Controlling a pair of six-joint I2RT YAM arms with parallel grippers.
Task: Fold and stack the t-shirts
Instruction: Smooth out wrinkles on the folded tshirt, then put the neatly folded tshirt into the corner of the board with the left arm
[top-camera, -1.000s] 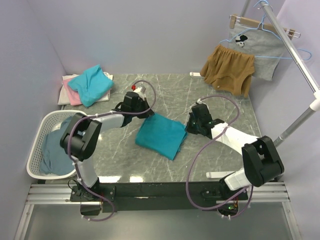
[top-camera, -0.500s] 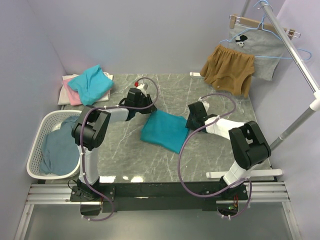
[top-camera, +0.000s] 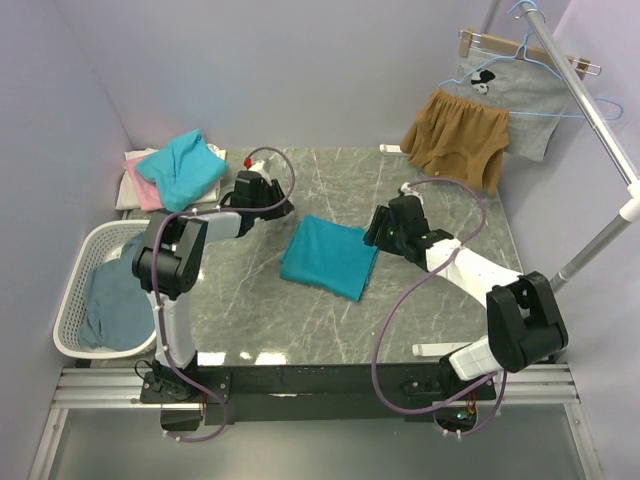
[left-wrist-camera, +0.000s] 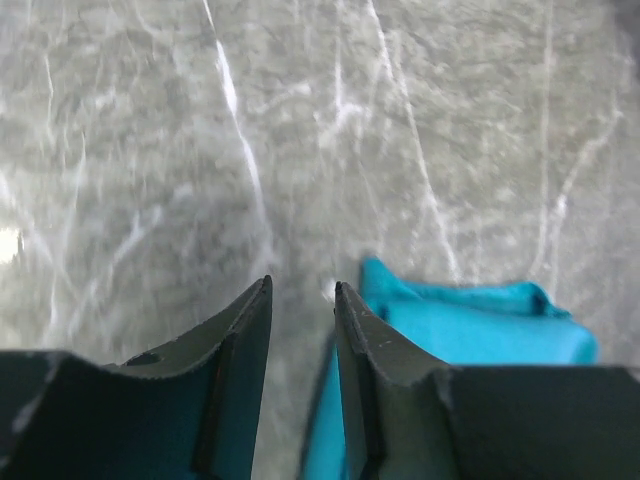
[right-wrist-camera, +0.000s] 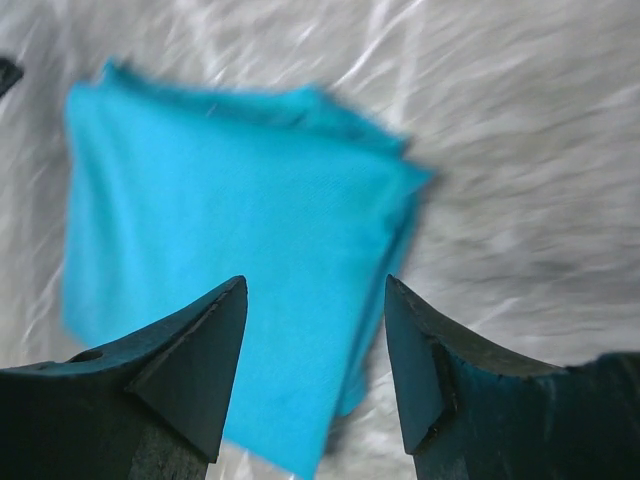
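Observation:
A folded teal t-shirt (top-camera: 328, 256) lies flat in the middle of the marble table. My left gripper (top-camera: 272, 203) hovers off its far left corner, jaws open with a narrow gap and only bare marble between them (left-wrist-camera: 301, 289); the teal t-shirt (left-wrist-camera: 480, 330) shows to the right of the fingers. My right gripper (top-camera: 372, 233) hangs over the shirt's right edge, jaws wide open and empty (right-wrist-camera: 316, 283), the teal t-shirt (right-wrist-camera: 230, 220) below them. A stack of folded t-shirts, teal (top-camera: 183, 168) on pink and white, sits at the back left.
A white laundry basket (top-camera: 75, 275) holding a slate-blue garment (top-camera: 112, 300) stands at the left edge. Tan-brown shorts (top-camera: 455, 140) and a grey printed garment (top-camera: 515, 100) hang from a rail (top-camera: 590, 105) at the back right.
Both grippers have opened and let go of the folded teal shirt, which now rests flat. The left gripper drew back to the far left; the right lifted slightly.

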